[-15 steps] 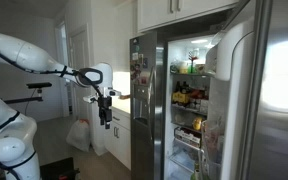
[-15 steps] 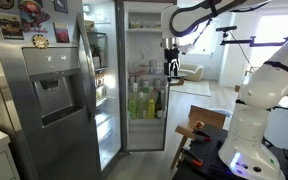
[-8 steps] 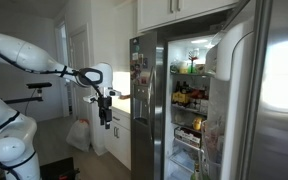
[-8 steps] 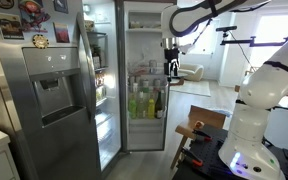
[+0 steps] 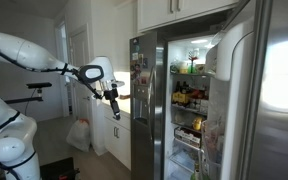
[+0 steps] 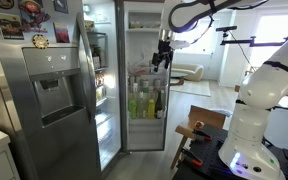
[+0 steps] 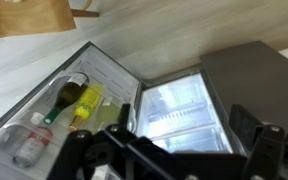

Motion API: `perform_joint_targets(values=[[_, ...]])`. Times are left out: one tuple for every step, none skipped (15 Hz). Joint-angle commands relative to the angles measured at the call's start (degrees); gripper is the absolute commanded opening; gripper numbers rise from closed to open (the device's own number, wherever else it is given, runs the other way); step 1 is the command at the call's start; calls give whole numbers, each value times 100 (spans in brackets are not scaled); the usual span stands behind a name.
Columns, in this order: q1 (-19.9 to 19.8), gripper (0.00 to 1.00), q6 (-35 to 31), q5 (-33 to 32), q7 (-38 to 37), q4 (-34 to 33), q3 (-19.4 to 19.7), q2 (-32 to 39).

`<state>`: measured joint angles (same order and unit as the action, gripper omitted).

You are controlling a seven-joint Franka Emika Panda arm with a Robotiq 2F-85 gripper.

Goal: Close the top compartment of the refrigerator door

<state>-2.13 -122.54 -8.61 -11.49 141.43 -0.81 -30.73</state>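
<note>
Progress: early, nothing closed yet as far as the views are showing.

The refrigerator [image 5: 196, 60] is standing lit inside, and its open door [image 6: 144, 125] is swinging out toward the room, inner side facing the camera. The freezer door [image 6: 49, 90] beside it is sitting shut. The arm [image 5: 29, 55] is reaching in from the side at about upper-shelf height, and in both exterior views it is not touching anything.

The top compartment [image 6: 144, 22], the task's thing, is sitting at the head of that open door, above the shelf rows. It is too small to say whether a flap or cover is hanging open there.

The gripper [image 6: 161, 58] is tilting toward the door. In an exterior view it is sitting near the door's outer edge, below the top compartment. From the opposite side the gripper [image 5: 113, 108] is reading as clearly apart from the fridge front. In the wrist view its dark fingers [image 7: 266, 150] are standing wide apart with nothing between them, so the claw is wide and empty.

Bottles [image 6: 144, 100] are filling the door's middle shelves, and the wrist camera is looking at the same bottles [image 7: 72, 100] standing in their shelf.

Left to do, by my reading: get up level with the top compartment, make contact, push it shut. That is basically the whole task.
</note>
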Motion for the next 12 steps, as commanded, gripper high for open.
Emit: perform_joint_targets(values=[[-304, 100, -523, 64, -682, -473, -113, 259], [-393, 100, -688, 41, -889, -570, -124, 301], [-494, 100, -808, 23, -1059, -711, -117, 347], [-592, 100, -945, 6, -1216, -832, -112, 385], [-701, 100, -1092, -19, -1397, -948, -122, 422], [-809, 100, -1232, -47, -1556, -1087, -134, 462], [-923, 100, -1396, -93, -1729, -1205, -158, 504], [-1025, 100, -1543, -138, -1870, -1329, -179, 549], [-1122, 100, -1660, -179, -1981, -1475, -191, 604], [-1205, 100, -1764, -213, -2074, -1606, -193, 668], [-1277, 100, -1857, -234, -2173, -1736, -192, 739], [-1335, 100, -1978, -237, -2252, -1849, -177, 813]])
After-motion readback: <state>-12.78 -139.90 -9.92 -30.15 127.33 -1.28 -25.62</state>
